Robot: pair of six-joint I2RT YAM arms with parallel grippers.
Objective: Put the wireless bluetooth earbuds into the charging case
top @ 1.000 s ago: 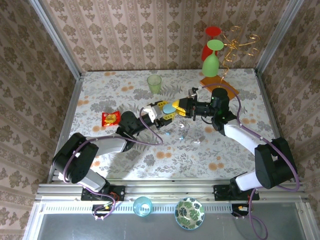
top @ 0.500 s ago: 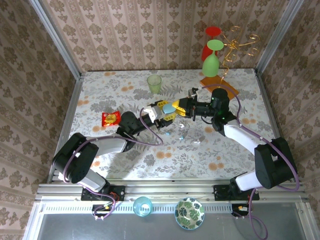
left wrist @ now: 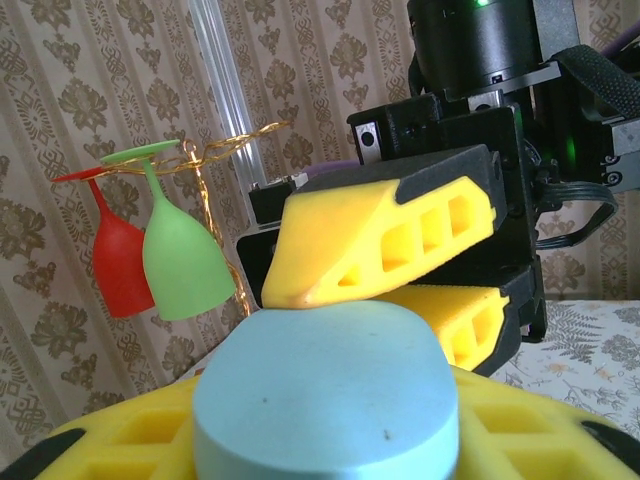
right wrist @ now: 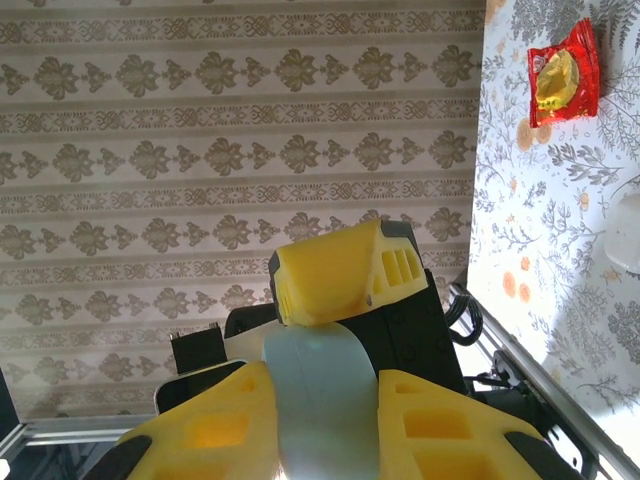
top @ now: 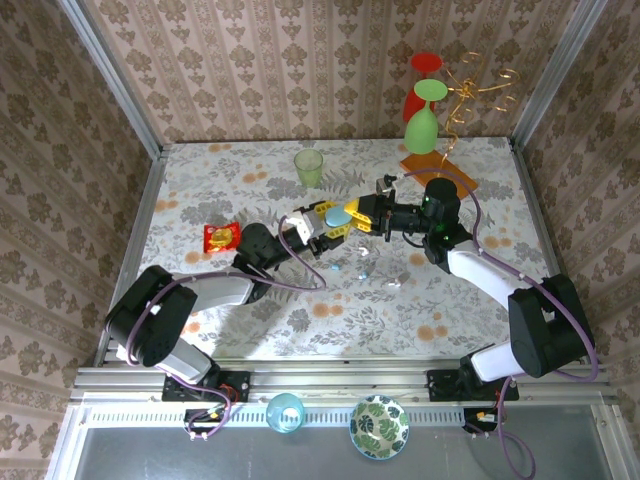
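- Though too small to make out in any detail, the wireless bluetooth earbuds (top: pixel 362 262) lie loose as a few pale specks on the worktop (top: pixel 220 190), just below the centre of the overhead frame. They lie below both grippers there, apart from them.
- At centre frame the charging case (top: pixel 340 215), a pale-blue oval, is held up off the worktop with its broad face upward. Whether its lid is open cannot be told.
- From the left, the left gripper (top: pixel 330 222) is part open around the case, with a yellow finger on either side. In its wrist view the case covers the fingertips.
- From the right, the right gripper (top: pixel 362 211) is rolled on its side. One finger lies over the case's far rim and one under it, with the jaws narrowed to the case's thickness.
- Raised well above the worktop, the left arm runs from the lower left toward centre. The right arm comes from the lower right with its elbow bent.
- Farther out are a red snack packet (top: pixel 222 236) left of centre and a green cup (top: pixel 309 167) above centre.
- At the upper right, a green wine glass (top: pixel 424 122) and a red wine glass (top: pixel 416 95) hang upside down on a gold wire rack (top: pixel 480 92).
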